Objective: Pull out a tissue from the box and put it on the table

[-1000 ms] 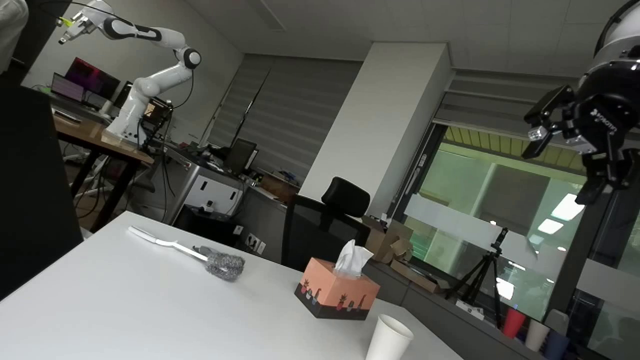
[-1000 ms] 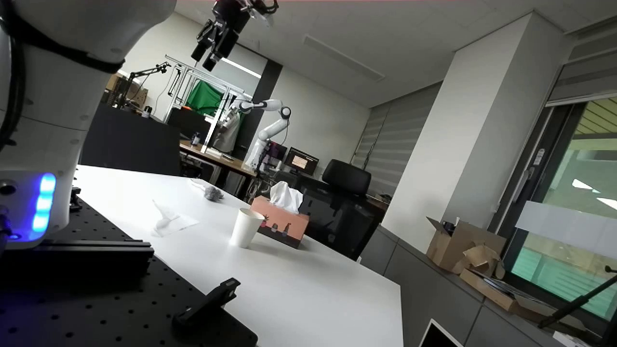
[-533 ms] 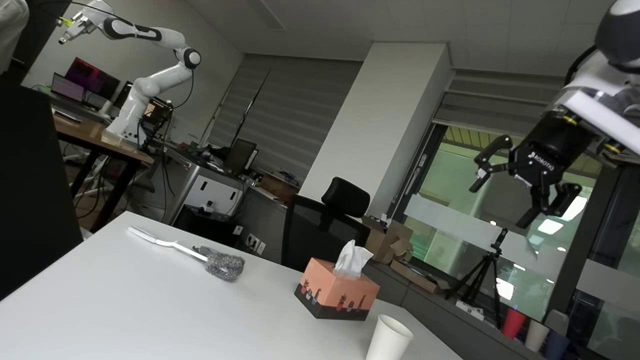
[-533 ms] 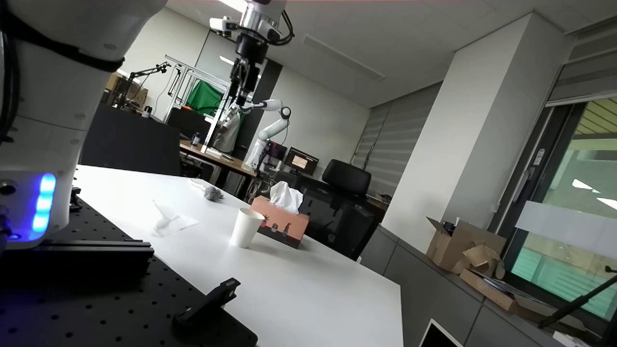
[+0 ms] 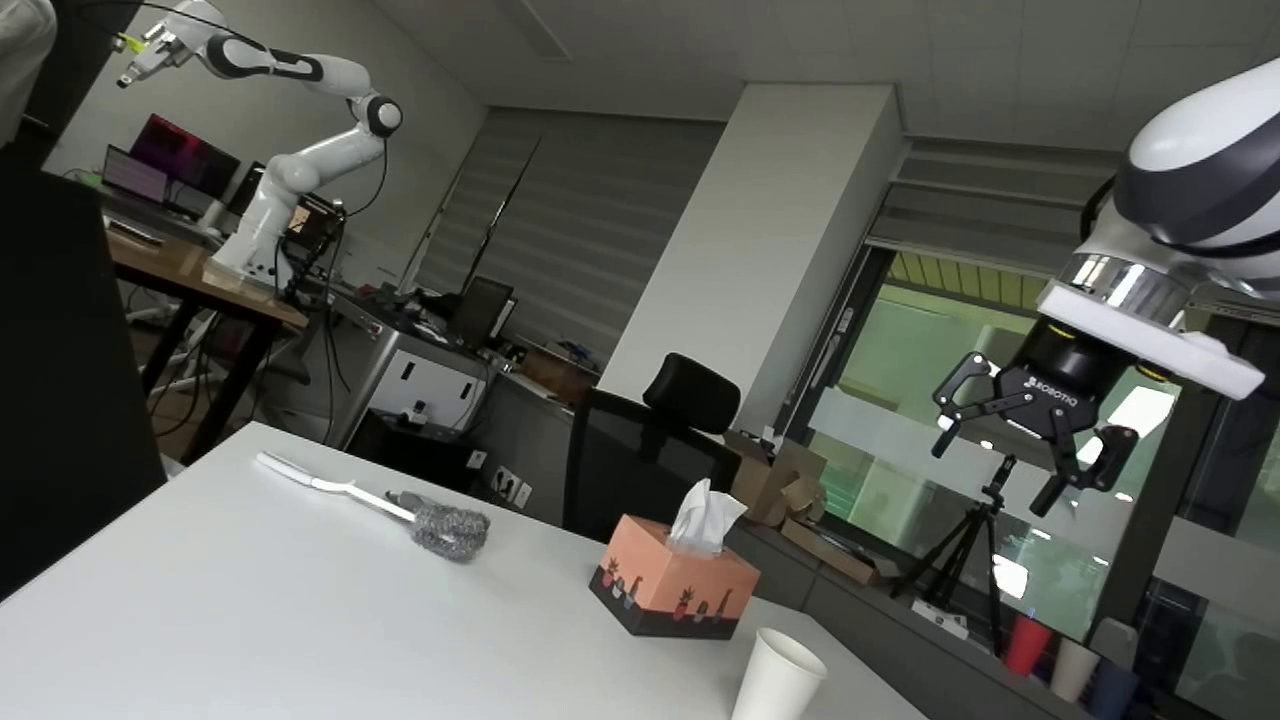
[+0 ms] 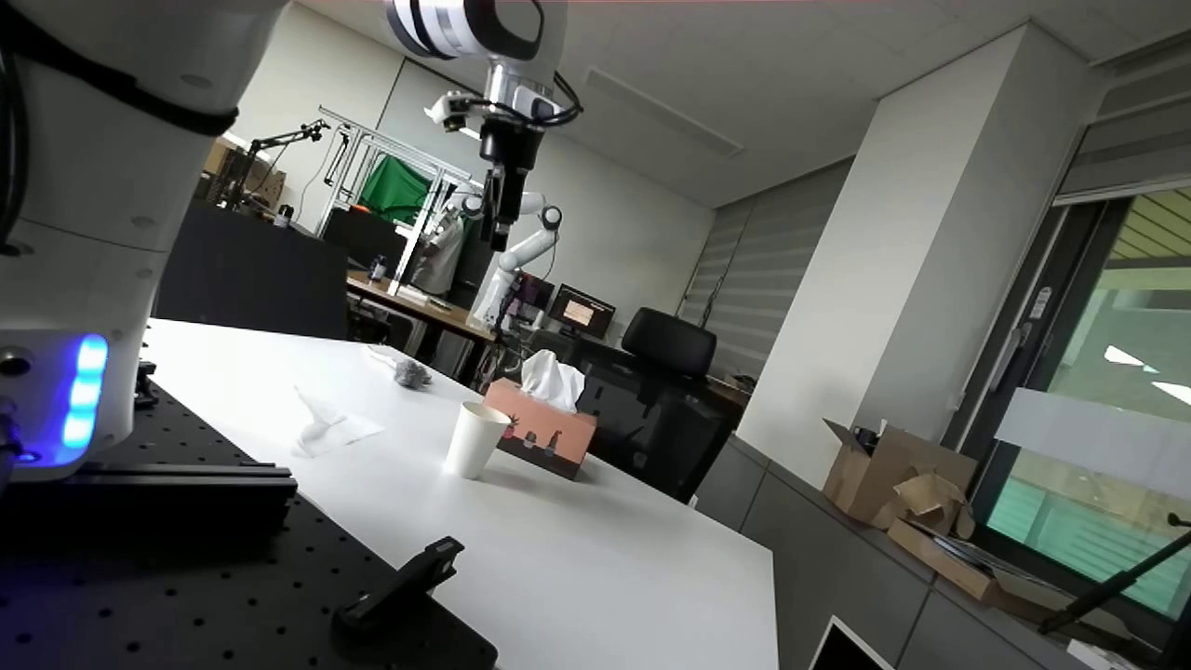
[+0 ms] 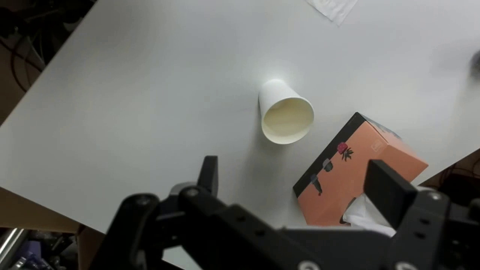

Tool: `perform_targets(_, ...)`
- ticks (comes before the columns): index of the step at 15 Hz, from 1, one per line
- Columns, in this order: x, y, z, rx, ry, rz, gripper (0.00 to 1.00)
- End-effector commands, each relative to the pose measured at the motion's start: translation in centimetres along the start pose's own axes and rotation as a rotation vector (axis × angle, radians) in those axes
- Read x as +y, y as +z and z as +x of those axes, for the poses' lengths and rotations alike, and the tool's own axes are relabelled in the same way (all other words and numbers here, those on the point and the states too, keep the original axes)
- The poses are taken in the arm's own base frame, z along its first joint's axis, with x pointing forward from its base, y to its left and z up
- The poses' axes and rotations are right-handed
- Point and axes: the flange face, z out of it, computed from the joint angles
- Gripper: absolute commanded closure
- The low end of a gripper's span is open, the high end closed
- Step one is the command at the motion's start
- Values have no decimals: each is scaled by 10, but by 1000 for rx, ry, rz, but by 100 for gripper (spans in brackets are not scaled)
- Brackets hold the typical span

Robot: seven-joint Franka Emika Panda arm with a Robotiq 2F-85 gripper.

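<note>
Dimmish; glare on tall glass window [image 5: 1065, 548], right; glowing blue light strip [image 6: 84, 392] (blown out) near left; white paper cup [image 7: 283, 114] casts soft shadow on white table [image 7: 150, 112].

- Gripper [image 5: 993, 473]: aloft, jaws spread apart.
- Tissue box [image 5: 680, 582]: lower than the gripper, white tissue [image 5: 705, 516] poking out.
- Paper cup [image 5: 778, 676]: below the gripper, apparently upright, base cut off.
- Brush [image 5: 440, 525]: well apart from the gripper.
</note>
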Motion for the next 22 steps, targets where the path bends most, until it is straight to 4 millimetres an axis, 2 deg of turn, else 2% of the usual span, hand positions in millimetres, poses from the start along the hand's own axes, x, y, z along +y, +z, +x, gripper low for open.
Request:
perform_targets(1, 0, 0, 0, -1, 1, -2, 0)
perform_targets(7, -1, -1, 1, 3, 1, -4, 0)
perform_targets(8, -1, 1, 6, 2, 3, 3, 0)
perform_targets(11, 4, 8, 37, 37, 23, -23, 0)
perform_targets(15, 2, 22, 93, 65, 27, -19, 0)
perform_targets(19, -17, 49, 151, 56, 31, -30, 0)
perform_targets(22, -45, 75, 190, 41, 45, -49, 0)
